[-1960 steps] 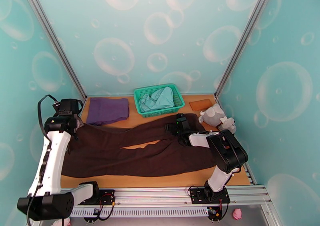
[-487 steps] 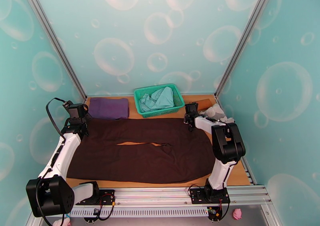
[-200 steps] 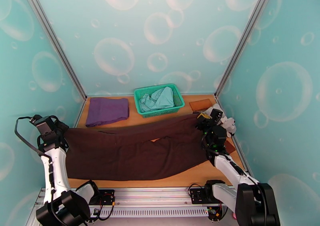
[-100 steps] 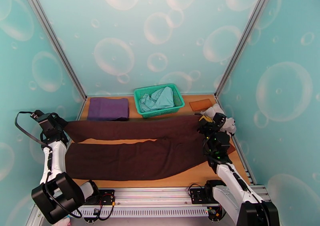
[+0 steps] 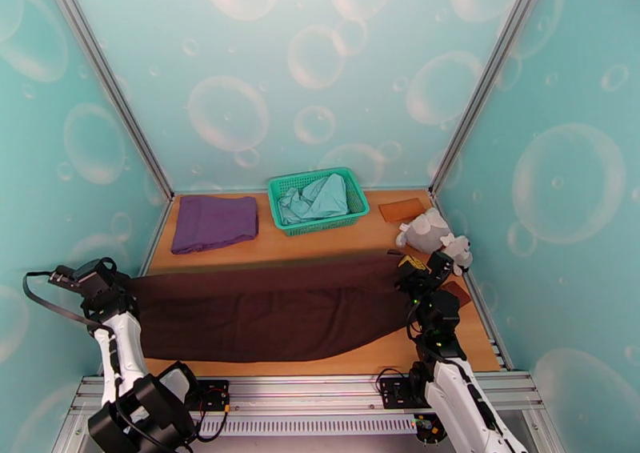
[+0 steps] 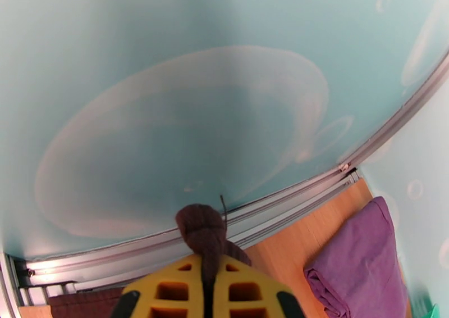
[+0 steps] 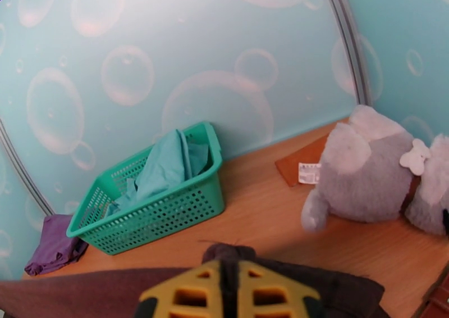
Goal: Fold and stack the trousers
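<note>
The dark brown trousers (image 5: 264, 314) lie stretched left to right across the near half of the table, one leg folded lengthwise over the other. My left gripper (image 5: 120, 285) is shut on their left end near the left wall. In the left wrist view a bunch of brown fabric (image 6: 203, 237) sticks up between the yellow fingers (image 6: 168, 288). My right gripper (image 5: 406, 268) is shut on the right end, and in the right wrist view brown cloth (image 7: 230, 254) is pinched between the yellow fingers (image 7: 185, 296).
At the back stands a green mesh basket (image 5: 352, 206) holding a pale teal garment (image 5: 314, 197). A folded purple cloth (image 5: 214, 222) lies at the back left. A grey plush toy (image 5: 432, 234) and a brown patch (image 5: 402, 209) sit at the right.
Both grippers have pulled the far trouser leg toward the near edge, laying it over the near leg. The gap between the legs has closed and the wood behind is bare.
</note>
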### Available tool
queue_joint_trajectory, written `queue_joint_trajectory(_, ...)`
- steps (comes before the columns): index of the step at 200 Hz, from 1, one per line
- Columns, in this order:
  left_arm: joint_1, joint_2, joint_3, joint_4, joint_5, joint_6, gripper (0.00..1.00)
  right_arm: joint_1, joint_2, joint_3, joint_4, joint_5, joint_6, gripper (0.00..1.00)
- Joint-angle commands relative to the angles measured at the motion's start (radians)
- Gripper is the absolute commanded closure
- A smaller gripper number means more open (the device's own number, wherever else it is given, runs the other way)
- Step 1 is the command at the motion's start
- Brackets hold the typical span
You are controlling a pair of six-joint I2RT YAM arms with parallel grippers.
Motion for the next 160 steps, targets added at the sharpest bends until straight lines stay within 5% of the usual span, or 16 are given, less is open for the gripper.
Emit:
queue_joint_trajectory(1,0.052,-0.094,-0.026,-0.040,0.003,-0.089,1.00,-0.011,-0.082,-0.031,-0.079,0.085,0.073,0.82)
queue_joint_trajectory(25,0.067,-0.155,-0.048,-0.062,-0.013,-0.094,1.00,-0.012,-0.167,-0.041,-0.166,0.144,0.122,0.64)
queue_joint_trajectory(37,0.073,-0.172,-0.061,-0.086,-0.019,-0.123,0.82,-0.013,-0.189,-0.031,-0.223,0.164,0.136,0.55)
queue_joint_trajectory(49,0.090,-0.195,-0.077,-0.103,-0.002,-0.147,0.82,-0.013,-0.206,-0.013,-0.293,0.169,0.142,0.46)
queue_joint_trajectory(63,0.109,-0.239,-0.107,-0.098,0.028,-0.167,0.79,-0.013,-0.238,0.019,-0.374,0.160,0.145,0.46)
queue_joint_trajectory(88,0.117,-0.330,-0.132,-0.069,0.133,-0.172,0.52,-0.013,-0.334,0.033,-0.417,0.149,0.161,0.43)
queue_joint_trajectory(122,0.092,-0.379,-0.121,-0.017,0.453,-0.189,0.49,-0.012,-0.253,0.154,-0.541,0.170,0.161,0.43)
queue_joint_trajectory(139,-0.047,-0.305,-0.088,-0.014,0.567,-0.172,0.46,-0.005,-0.097,0.261,-0.609,0.121,0.115,0.41)
queue_joint_trajectory(160,-0.483,-0.165,0.013,-0.063,0.471,-0.038,0.38,0.062,0.132,0.389,-0.646,0.040,0.047,0.41)
